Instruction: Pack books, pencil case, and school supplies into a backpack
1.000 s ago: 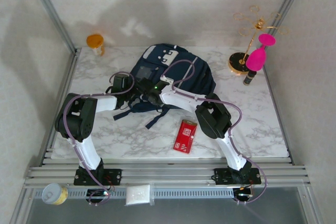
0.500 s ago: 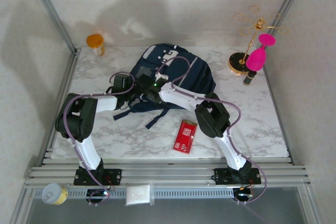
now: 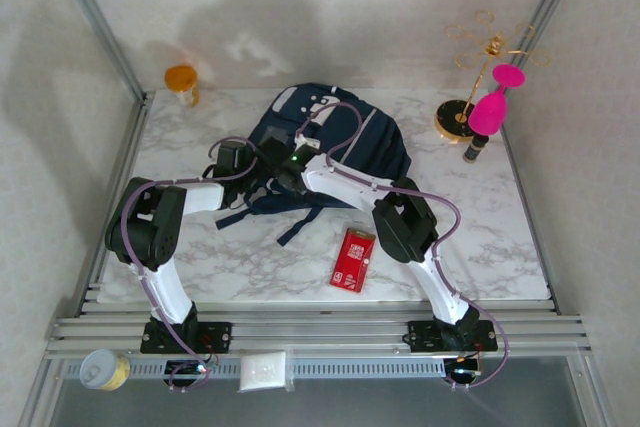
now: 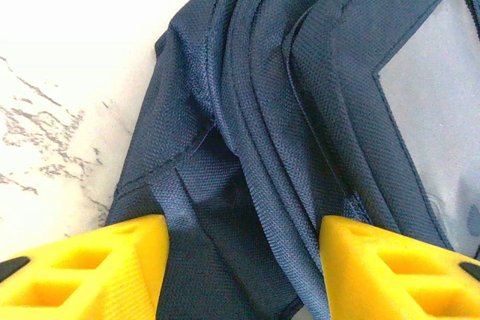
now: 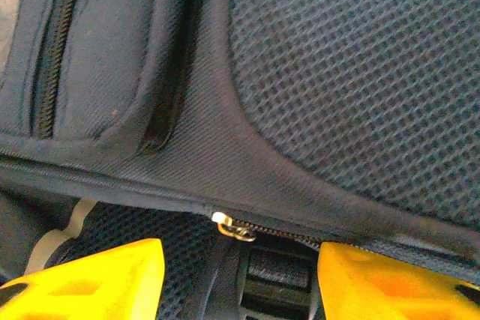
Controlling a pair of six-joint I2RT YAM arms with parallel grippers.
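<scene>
- From above, the navy backpack (image 3: 350, 132) is lying flat on the marble table (image 3: 500, 237), its white patches toward the far edge. I cannot tell what it is holding. The red packet (image 3: 353, 259) is lying apart, nearer my bases.
- My left gripper (image 4: 241, 249) is standing spread, with folded navy fabric bunching between its yellow fingers (image 4: 90, 260).
- My right gripper (image 5: 238, 264) is hanging spread over a zipper, its metal pull (image 5: 231, 226) sitting between the fingers, dark mesh above.

Packet (image 3: 352, 260) lies before backpack (image 3: 385, 147), seemingly apart.
</scene>
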